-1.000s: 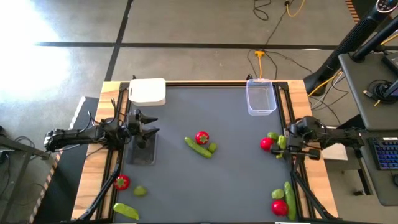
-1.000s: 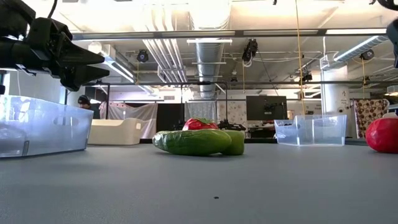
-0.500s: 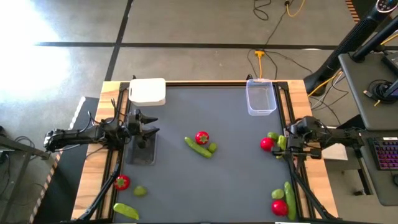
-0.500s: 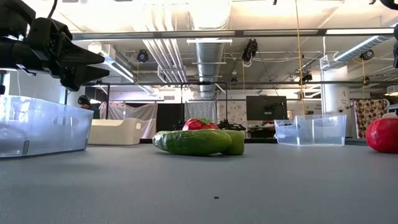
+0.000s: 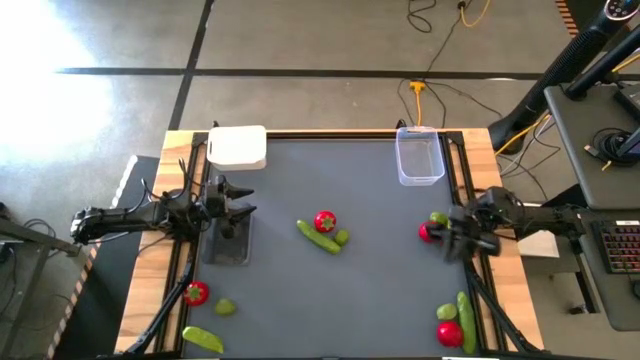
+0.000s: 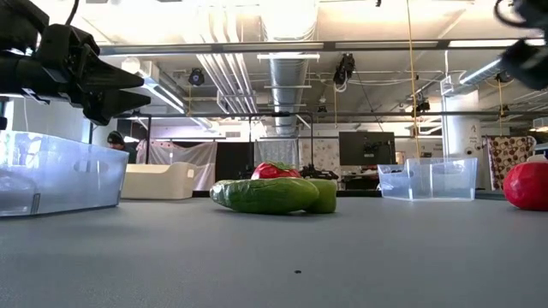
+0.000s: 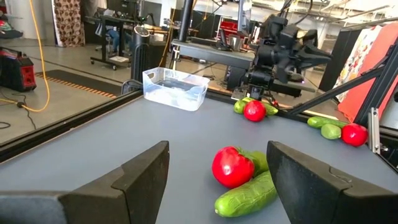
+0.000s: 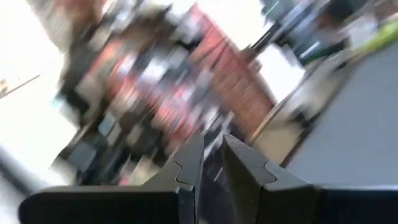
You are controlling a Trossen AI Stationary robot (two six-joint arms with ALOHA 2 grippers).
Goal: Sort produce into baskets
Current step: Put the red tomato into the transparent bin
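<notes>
My left gripper (image 5: 243,210) hangs open and level over the clear plastic tub at the table's left side, holding nothing; its wide gap (image 7: 217,155) faces the middle group. That group is a red piece (image 5: 324,221), a green pod (image 5: 318,238) and a yellow-green ball (image 5: 342,237), all lying on the mat. My right gripper (image 5: 442,242) is shut and empty above the right edge, blurred, beside a red piece (image 5: 427,232) and green pieces (image 5: 438,218). The white tub (image 5: 238,147) and the clear tub (image 5: 419,157) stand at the far edge.
More produce lies at the near left: a red piece (image 5: 197,293), a ball (image 5: 225,307) and a pod (image 5: 202,339). At the near right lie a ball (image 5: 446,313), a red piece (image 5: 450,333) and a pod (image 5: 466,308). Black rails run along both table sides.
My right gripper has turned at the wrist and swung its shut fingers from the right rail toward the table's middle, over the red piece there. It now shows at the top right of the low view. The left arm and all produce have kept still.
</notes>
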